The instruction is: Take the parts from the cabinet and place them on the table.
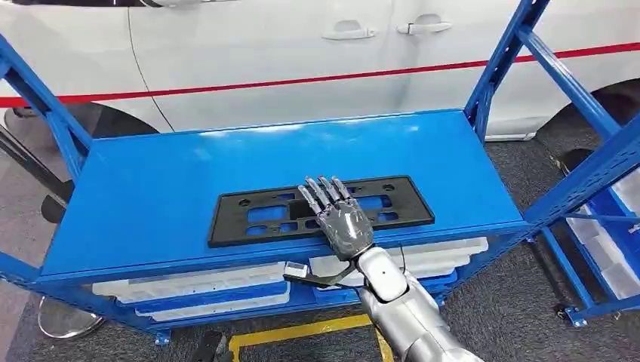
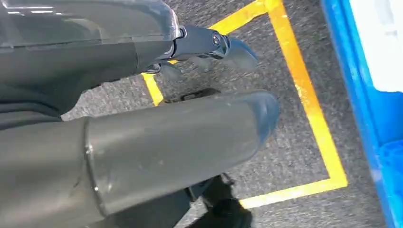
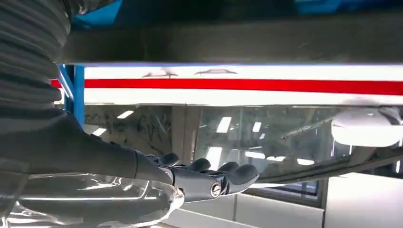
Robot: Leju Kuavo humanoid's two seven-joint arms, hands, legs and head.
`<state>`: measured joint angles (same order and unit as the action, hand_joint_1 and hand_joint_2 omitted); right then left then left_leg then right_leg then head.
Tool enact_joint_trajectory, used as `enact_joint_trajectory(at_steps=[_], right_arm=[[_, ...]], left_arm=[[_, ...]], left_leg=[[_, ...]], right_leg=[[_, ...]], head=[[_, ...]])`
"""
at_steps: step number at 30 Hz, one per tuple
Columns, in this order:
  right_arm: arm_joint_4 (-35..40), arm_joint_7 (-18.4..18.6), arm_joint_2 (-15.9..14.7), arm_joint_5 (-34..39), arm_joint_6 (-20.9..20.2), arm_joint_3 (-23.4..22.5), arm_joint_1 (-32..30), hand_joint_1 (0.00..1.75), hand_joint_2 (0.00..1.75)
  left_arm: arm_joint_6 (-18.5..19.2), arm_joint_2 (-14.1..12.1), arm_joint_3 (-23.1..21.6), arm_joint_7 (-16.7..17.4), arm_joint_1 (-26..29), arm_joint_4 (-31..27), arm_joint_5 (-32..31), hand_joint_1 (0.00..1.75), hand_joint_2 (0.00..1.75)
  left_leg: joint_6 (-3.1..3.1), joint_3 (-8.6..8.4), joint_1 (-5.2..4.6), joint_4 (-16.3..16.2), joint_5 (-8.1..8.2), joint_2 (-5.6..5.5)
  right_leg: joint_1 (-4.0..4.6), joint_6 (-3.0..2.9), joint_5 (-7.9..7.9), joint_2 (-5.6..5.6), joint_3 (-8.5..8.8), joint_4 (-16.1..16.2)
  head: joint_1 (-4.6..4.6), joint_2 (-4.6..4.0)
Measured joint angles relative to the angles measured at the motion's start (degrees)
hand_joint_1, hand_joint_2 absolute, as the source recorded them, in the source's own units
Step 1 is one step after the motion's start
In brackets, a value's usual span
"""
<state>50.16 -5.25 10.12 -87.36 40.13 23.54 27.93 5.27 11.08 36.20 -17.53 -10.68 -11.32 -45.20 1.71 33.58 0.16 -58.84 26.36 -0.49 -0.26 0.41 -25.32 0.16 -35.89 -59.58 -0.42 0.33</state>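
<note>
A flat black plastic part (image 1: 249, 215) with several cut-outs lies lengthwise on the blue top shelf (image 1: 151, 181) of the cabinet, near its front edge. My right hand (image 1: 341, 219) reaches over the front edge of the part, right of its middle, fingers straight and apart, holding nothing. In the right wrist view the fingers (image 3: 223, 180) hover a little off the dark part (image 3: 237, 40) without touching it. My left hand (image 2: 180, 137) hangs low beside the cabinet over the grey floor, fingers loose and empty.
A white car (image 1: 264, 60) with a red stripe stands close behind the cabinet. Blue uprights (image 1: 506, 60) frame the shelf ends. White trays (image 1: 196, 286) sit on the lower shelf. Another blue rack (image 1: 604, 173) stands at the right. Yellow tape (image 2: 309, 109) marks the floor.
</note>
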Motion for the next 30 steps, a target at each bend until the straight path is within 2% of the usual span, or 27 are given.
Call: enact_joint_trajectory(at_steps=[3, 4, 5, 6, 8, 9, 10, 11, 12, 14, 15, 16, 17, 18, 20, 21, 22, 23, 24, 25, 26, 27, 29, 30], right_arm=[[0.0, 0.0, -0.1, 0.0, 0.0, 0.0, -0.1, 0.00, 1.75], [0.0, 0.0, -0.1, 0.0, 0.0, 0.0, 0.0, 0.00, 1.75], [0.0, -0.1, -0.1, 0.0, 0.0, 0.0, 0.0, 0.00, 1.75], [0.0, -0.2, -0.1, 0.0, 0.0, 0.0, 0.1, 0.00, 1.75], [0.0, -0.4, -0.1, 0.2, 0.0, 0.0, 0.0, 0.00, 1.75], [0.0, -0.5, -0.1, 0.3, 0.0, 0.0, 0.0, 0.00, 1.75], [0.0, -0.5, -0.1, 0.4, 0.0, 0.0, -0.1, 0.00, 1.75], [0.0, -0.6, -0.1, 0.5, 0.0, 0.0, -0.1, 0.00, 1.75], [0.0, -0.6, -0.1, 0.6, 0.0, 0.0, -0.1, 0.00, 1.75], [0.0, -0.6, -0.1, 0.6, 0.0, 0.0, -0.1, 0.00, 1.75], [0.0, -0.6, -0.1, 0.6, 0.0, 0.0, -0.1, 0.14, 1.75], [0.0, -0.6, -0.1, 0.6, 0.0, 0.0, -0.1, 0.54, 1.75], [0.0, -0.6, -0.1, 0.6, 0.0, 0.0, -0.1, 0.54, 1.75], [0.0, -0.7, -0.1, 0.6, 0.0, 0.0, -0.1, 1.66, 1.75], [0.0, -0.8, -0.1, 0.7, 0.0, 0.0, 0.0, 1.66, 1.75], [0.0, -0.8, -0.1, 0.7, 0.0, 0.0, 0.0, 1.69, 1.75], [-0.1, -0.9, -0.1, 0.7, 0.0, 0.0, 0.1, 1.68, 1.75], [-0.2, -1.0, -0.1, 0.7, 0.0, 0.0, 0.0, 1.68, 1.75], [-0.4, -1.0, -0.2, 0.7, 0.0, 0.0, -0.2, 1.69, 1.75], [-0.5, -1.0, -0.2, 0.7, 0.0, 0.0, -0.3, 1.71, 1.75], [-0.7, -1.2, -0.3, 0.7, 0.0, 0.0, -0.3, 1.73, 1.75], [-0.7, -1.2, -0.3, 0.7, 0.0, 0.0, -0.2, 1.69, 1.75], [-0.7, -1.4, -0.3, 0.8, 0.0, 0.0, 0.0, 1.69, 1.75], [-0.7, -1.4, -0.3, 0.8, 0.0, 0.0, 0.2, 1.69, 1.75]], left_arm=[[0.2, 0.0, 0.3, -0.3, 0.0, 0.0, 0.0, 0.00, 0.00], [0.2, 0.0, 0.4, -0.4, -0.1, 0.0, 0.0, 0.00, 0.00], [0.2, 0.0, 0.6, -0.5, -0.1, 0.0, 0.1, 0.00, 0.00], [0.2, 0.0, 0.6, -0.6, -0.1, 0.0, 0.0, 0.00, 0.00], [0.2, 0.0, 0.6, -0.9, 0.0, 0.0, 0.0, 0.00, 0.00], [0.2, 0.0, 0.6, -1.0, 0.1, 0.0, -0.1, 0.00, 0.00], [0.2, 0.0, 0.6, -1.0, 0.2, 0.0, -0.1, 0.00, 0.00], [0.1, 0.0, 0.6, -1.0, 0.3, 0.0, -0.2, 0.00, 0.00], [0.2, -0.1, 0.6, -1.0, 0.3, 0.0, -0.2, 0.00, 0.00], [0.1, -0.1, 0.6, -1.2, 0.2, 0.0, -0.2, 0.00, 0.00], [0.1, -0.1, 0.7, -1.4, 0.1, 0.0, -0.1, 0.00, 0.00], [0.1, -0.1, 0.7, -1.5, 0.1, 0.0, -0.1, 0.00, 0.00], [0.1, -0.1, 0.7, -1.5, 0.2, 0.0, -0.1, 0.00, 0.00], [0.1, -0.1, 0.7, -1.6, 0.3, 0.0, -0.1, 0.00, 0.00], [0.0, -0.1, 0.7, -1.7, 0.3, 0.0, -0.1, 0.00, 0.00], [0.0, -0.1, 0.7, -1.9, 0.2, 0.0, 0.0, 0.00, 0.00], [0.0, -0.1, 0.8, -1.9, 0.1, 0.0, 0.0, 0.00, 0.00], [0.1, -0.1, 0.8, -1.9, 0.1, 0.0, 0.0, 0.00, 0.00], [0.1, -0.1, 0.8, -2.0, 0.1, 0.0, 0.0, 0.00, 0.00], [0.1, -0.1, 0.9, -2.0, 0.1, 0.0, 0.0, 0.00, 0.00], [0.1, -0.1, 0.9, -2.0, 0.1, 0.0, 0.0, 0.00, 0.00], [0.1, -0.1, 0.9, -2.1, 0.1, 0.0, 0.0, 0.00, 0.00], [0.1, -0.1, 1.0, -2.1, 0.0, 0.0, 0.0, 0.00, 0.00], [0.1, -0.1, 1.0, -2.2, -0.1, 0.0, 0.0, 0.00, 0.00]], left_leg=[[-0.82, -0.23, 0.16, 0.4, -0.02, 0.08], [-1.18, -0.29, 0.07, 0.3, 0.20, 0.12], [-1.50, -0.05, 0.34, -0.6, 1.04, 0.18], [-1.68, 1.00, 0.36, -3.1, 2.78, 0.17], [-2.07, 4.97, 0.49, -11.4, 6.74, 0.16], [-2.27, 7.00, 0.55, -15.4, 7.97, 0.17], [-2.38, 8.01, 0.60, -17.1, 7.83, 0.17], [-2.44, 7.62, 0.67, -15.8, 6.27, 0.18], [-2.42, 6.06, 0.75, -12.2, 3.77, 0.19], [-2.15, 1.39, 0.91, -2.2, -1.17, 0.21], [-2.02, 0.51, 0.59, -0.7, -0.30, 0.15], [-1.65, 0.48, 0.51, -0.2, -0.29, 0.02], [-1.47, 0.69, 0.45, -0.3, -0.36, 0.03], [-1.21, 0.71, 0.38, -0.3, -0.36, 0.01], [-0.28, 0.41, 0.85, 0.4, -0.88, 0.10], [0.08, 0.37, 0.78, 0.5, -0.92, 0.11], [0.35, 0.41, 0.77, 0.5, -0.91, 0.16], [0.42, 0.41, 0.70, 0.5, -0.87, 0.20], [0.48, 0.43, 0.66, 0.5, -0.83, 0.24], [0.49, 0.42, 0.63, 0.5, -0.83, 0.24], [0.52, 0.39, 0.63, 0.5, -0.80, 0.21], [0.51, 0.36, 0.63, 0.4, -0.77, 0.16], [0.26, 0.28, 0.63, 0.2, -0.57, 0.08], [0.07, 0.35, 0.58, 0.2, -0.45, 0.07]], right_leg=[[0.12, -0.38, -0.11, 0.34, -0.01, 0.1], [-0.39, -0.85, 0.13, 0.40, 0.21, 0.6], [-0.49, -1.09, 0.23, 0.26, 0.62, 0.9], [-0.49, -1.58, 0.15, 0.14, 0.77, 1.0], [-0.44, -1.80, 0.04, 0.00, 0.80, 1.0], [-0.42, -1.86, 0.00, -0.01, 0.80, 0.9], [-0.42, -1.88, -0.05, 0.01, 0.82, 0.9], [-0.45, -1.83, -0.12, 0.06, 0.89, 0.8], [-0.49, -1.76, -0.23, 0.14, 0.99, 0.8], [-0.53, -1.29, -0.61, 0.21, 1.30, 0.5], [-0.11, -0.94, -0.79, 0.24, 1.14, 0.2], [-0.11, -0.73, -0.76, 0.26, 0.90, 0.1], [-0.16, -0.43, -0.63, 0.21, 0.89, 0.2], [-0.16, -0.22, -0.52, 0.21, 0.97, 0.4], [-0.42, 0.42, -1.12, 0.23, 0.83, 0.0], [-0.42, 0.60, -2.59, 0.13, 0.01, -2.0], [-0.46, 0.75, -4.68, 0.15, -1.69, -5.6], [-0.51, 0.93, -6.92, 0.13, -4.04, -10.5], [-0.51, 1.04, -8.27, 0.13, -6.02, -14.4], [-0.53, 1.10, -8.45, 0.13, -7.19, -16.6], [-0.54, 1.08, -7.26, 0.12, -7.11, -16.1], [-0.54, 0.98, -5.06, 0.12, -5.83, -13.2], [-0.52, 0.55, -0.19, 0.12, -1.33, -3.9], [-0.45, 0.25, -0.31, 0.11, -0.12, -1.0]], head=[[-0.04, 0.00], [-0.02, 0.00], [-0.04, 0.00], [-0.04, 0.00], [-0.04, 0.00], [-0.02, 0.00], [-0.04, 0.00], [-0.04, 0.00], [-0.04, 0.00], [-0.04, 0.00], [-0.02, 0.00], [0.00, 0.00], [-0.04, 0.00], [0.00, 0.00], [-0.04, 0.00], [0.02, 0.00], [-0.02, 0.00], [0.00, 0.00], [-0.02, 0.00], [0.00, 0.00], [0.00, 0.00], [-0.02, 0.00], [0.00, 0.00], [0.00, 0.00]])
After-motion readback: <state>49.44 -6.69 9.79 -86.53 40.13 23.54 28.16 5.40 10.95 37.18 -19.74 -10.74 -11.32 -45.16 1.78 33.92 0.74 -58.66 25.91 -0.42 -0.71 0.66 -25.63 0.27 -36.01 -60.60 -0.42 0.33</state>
